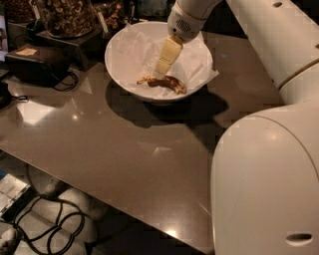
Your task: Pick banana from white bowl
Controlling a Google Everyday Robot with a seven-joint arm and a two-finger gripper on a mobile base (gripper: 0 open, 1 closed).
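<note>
The white bowl (pixel 124 55), lined with crumpled white paper, stands at the back of the grey table. The small brown-black banana (pixel 167 83) lies in its bottom, slightly right of centre. My gripper (pixel 162 69) reaches down into the bowl from the upper right, with its pale yellow finger (pixel 168 55) pointing down. Its tip is just above the banana's left part. I cannot tell if it touches the fruit.
A glass jar of nuts (pixel 65 15) stands on a dark box behind the bowl at left. A black case with a cable (pixel 35 62) lies at far left. My white arm and base (pixel 269 164) fill the right side. Cables (pixel 45 219) lie on the floor below the table's front edge.
</note>
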